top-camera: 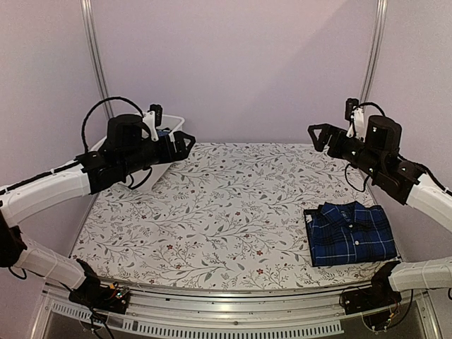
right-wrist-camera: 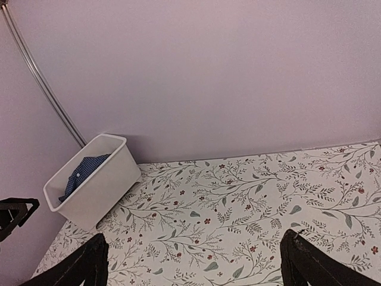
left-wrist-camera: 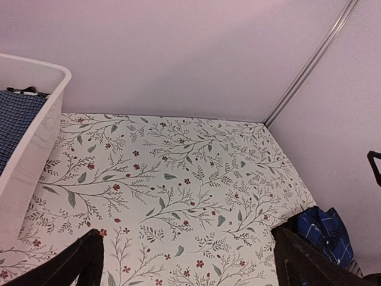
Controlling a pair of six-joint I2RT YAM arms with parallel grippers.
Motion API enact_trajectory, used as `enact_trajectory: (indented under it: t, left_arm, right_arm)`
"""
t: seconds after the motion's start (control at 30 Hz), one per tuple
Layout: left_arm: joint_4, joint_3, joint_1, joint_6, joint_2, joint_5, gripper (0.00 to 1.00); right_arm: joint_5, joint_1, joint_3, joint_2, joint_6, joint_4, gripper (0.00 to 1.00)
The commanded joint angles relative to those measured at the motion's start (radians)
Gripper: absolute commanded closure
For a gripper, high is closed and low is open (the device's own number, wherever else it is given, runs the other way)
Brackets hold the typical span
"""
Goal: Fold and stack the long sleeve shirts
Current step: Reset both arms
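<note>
The plaid shirt (top-camera: 349,233) lies folded into a neat rectangle at the near right corner of the table (top-camera: 226,205), collar toward the back, its navy-and-blue squares crossed by thin white lines. From above I can see its whole outline; the left wrist view catches only a rumpled blue corner of it, low on the right (left-wrist-camera: 321,232), and the right wrist view misses it altogether. What the wrist views do show is inside the white plastic bin (right-wrist-camera: 95,185) at the far left corner: a blue checked cloth (right-wrist-camera: 83,173) slumped against its wall, which the left arm mostly hides from overhead. The tabletop wears a soft floral print of grey leaves and small red blooms. Both arms hang raised on either side, the left gripper (top-camera: 182,143) by the bin and the right gripper (top-camera: 316,138) at the far right, each with fingers spread wide and holding nothing. The middle of the cloth between them lies open.
</note>
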Motion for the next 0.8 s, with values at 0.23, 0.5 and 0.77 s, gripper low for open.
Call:
enact_trajectory:
  t: [0.23,0.5,0.77]
  left_arm:
    - [0.028,-0.024,0.012,0.010,-0.019,-0.011,0.00]
    - [0.028,-0.031,0.012,0.009,-0.023,-0.013,0.00]
    - [0.028,-0.036,0.012,0.008,-0.026,-0.014,0.00]
  right_arm:
    - [-0.008,0.007,-0.019,-0.014,-0.006,0.021,0.01]
    - [-0.008,0.007,-0.022,-0.012,-0.006,0.021,0.01]
    - [-0.008,0.007,-0.022,-0.011,-0.006,0.021,0.01]
